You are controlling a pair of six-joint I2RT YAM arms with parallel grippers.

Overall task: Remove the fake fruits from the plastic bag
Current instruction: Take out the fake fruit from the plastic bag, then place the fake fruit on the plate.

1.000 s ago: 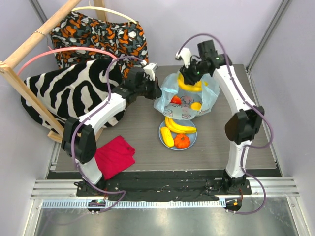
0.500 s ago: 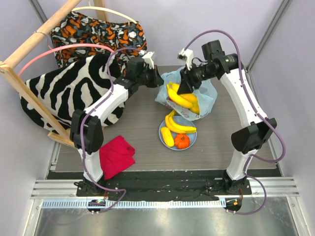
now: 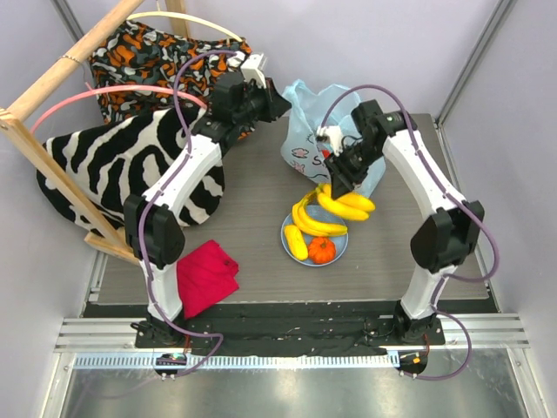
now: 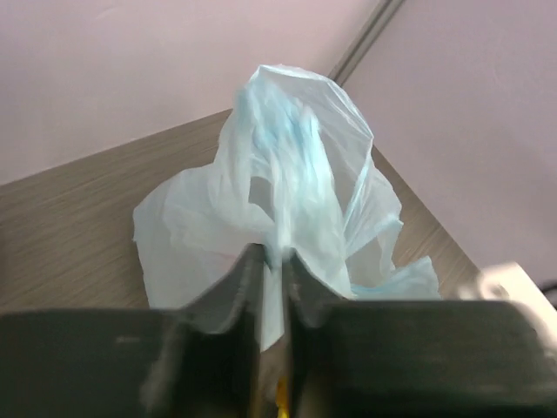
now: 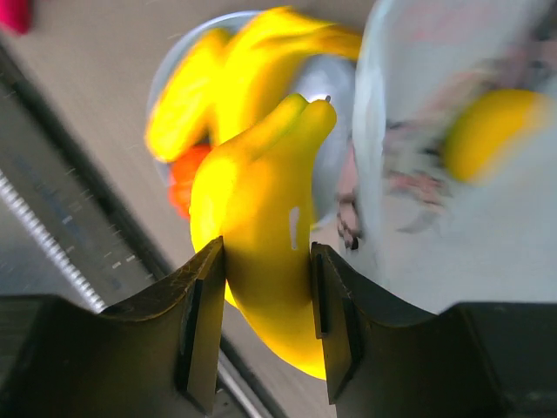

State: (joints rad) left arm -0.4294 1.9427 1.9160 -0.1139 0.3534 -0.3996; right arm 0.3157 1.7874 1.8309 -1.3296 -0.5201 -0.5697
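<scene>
The light-blue plastic bag (image 3: 315,122) hangs crumpled at the back of the table. My left gripper (image 3: 267,101) is shut on its upper edge; the left wrist view shows the film (image 4: 287,183) pinched between my fingertips (image 4: 272,261). My right gripper (image 3: 339,185) is shut on a yellow banana bunch (image 3: 350,207), held outside the bag just above the plate's far edge. In the right wrist view the bunch (image 5: 261,226) sits between my fingers (image 5: 268,257). A yellow fruit (image 5: 492,131) shows through the bag. The plate (image 3: 340,246) holds another banana bunch (image 3: 313,225), an oblong yellow piece (image 3: 296,243) and the ribbed orange one (image 3: 322,251).
A red cloth (image 3: 204,277) lies front left. A zebra-print cushion (image 3: 122,165), an orange patterned cushion (image 3: 174,57) and a wooden frame (image 3: 52,165) fill the left and back left.
My right gripper has pulled the banana bunch out of the bag and lowered it towards the plate. My left gripper has raised the bag up and back.
</scene>
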